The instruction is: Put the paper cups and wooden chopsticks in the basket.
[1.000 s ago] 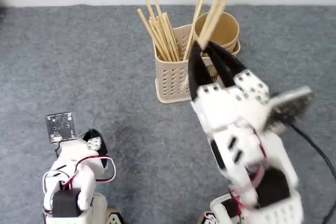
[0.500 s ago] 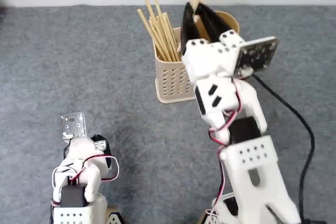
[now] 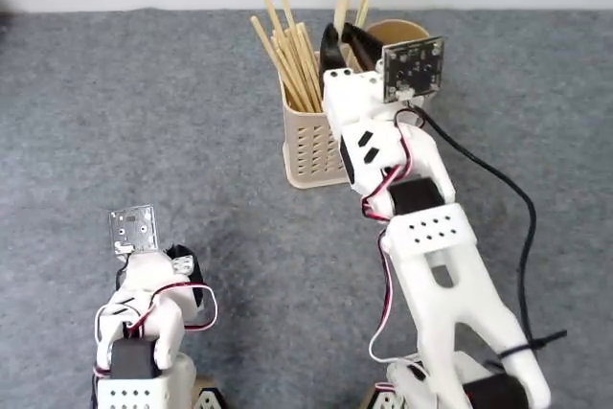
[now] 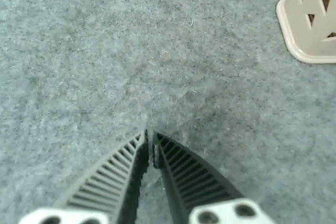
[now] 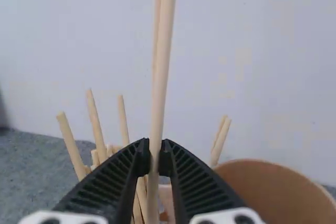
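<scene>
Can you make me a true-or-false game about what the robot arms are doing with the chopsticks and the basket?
1. The right end effector grips chopsticks. True.
2. The left end effector is wide open. False: it is shut, holding nothing, over the grey carpet.
3. The basket stands upright with more chopsticks inside. True.
4. The gripped chopsticks lie flat on the carpet. False: they point up above the basket.

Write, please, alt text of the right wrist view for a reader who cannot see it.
The right gripper is shut on upright wooden chopsticks. Behind it more chopsticks stick up beside the brown rim of a paper cup, against a pale wall.
</scene>
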Controlling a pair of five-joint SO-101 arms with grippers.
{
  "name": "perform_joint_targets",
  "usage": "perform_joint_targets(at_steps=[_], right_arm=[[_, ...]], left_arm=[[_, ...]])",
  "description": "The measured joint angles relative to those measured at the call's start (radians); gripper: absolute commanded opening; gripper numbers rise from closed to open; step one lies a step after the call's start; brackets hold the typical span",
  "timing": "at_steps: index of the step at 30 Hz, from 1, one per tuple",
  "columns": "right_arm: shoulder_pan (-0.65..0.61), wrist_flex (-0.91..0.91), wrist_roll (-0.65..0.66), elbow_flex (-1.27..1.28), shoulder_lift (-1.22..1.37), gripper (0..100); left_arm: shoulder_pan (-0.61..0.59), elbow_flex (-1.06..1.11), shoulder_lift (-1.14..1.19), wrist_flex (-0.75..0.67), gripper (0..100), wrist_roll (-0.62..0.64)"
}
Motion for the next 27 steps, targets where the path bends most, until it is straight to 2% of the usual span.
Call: perform_joint_targets(at_steps=[2,7,9,18,27], right_arm=[[0.000,0.021,0.000,0.000,0.018,2.8],[-0.002,0.109,0.003,-0.009,0.018,17.8],[-0.011,0.144,0.003,-0.015,0.009,20.8],[-0.075,0.341,0.002,-0.012,-0.160,20.9],[-0.100,0.692,0.002,-0.012,-0.402,20.8]], left_arm=[[0.000,0.000,0.000,0.000,1,0.000],[0.000,0.000,0.000,0.000,1,0.000],[0.000,0.000,0.000,0.000,1,0.000],[0.000,0.000,0.000,0.000,1,0.000],[0.000,0.000,0.000,0.000,1,0.000]])
